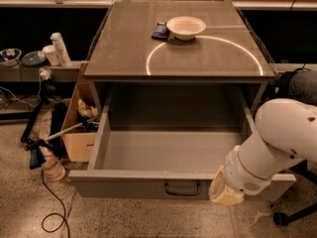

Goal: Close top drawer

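The top drawer [133,186] is a large deep grey metal drawer, pulled far out of the cabinet, with nothing inside. Its small dark handle [182,188] sits at the centre of the front panel. My white arm reaches in from the right. Its cream-coloured end, the gripper [224,195], is low at the right half of the drawer's front panel, just right of the handle and in front of the panel. The arm hides the drawer's front right corner.
A white bowl [185,27] and a small dark object [160,30] lie on the cabinet top [198,58]. A cardboard box [78,133], cables and a tool lie on the floor at left. Bottles [58,48] stand on a low shelf. A chair base [287,214] is at right.
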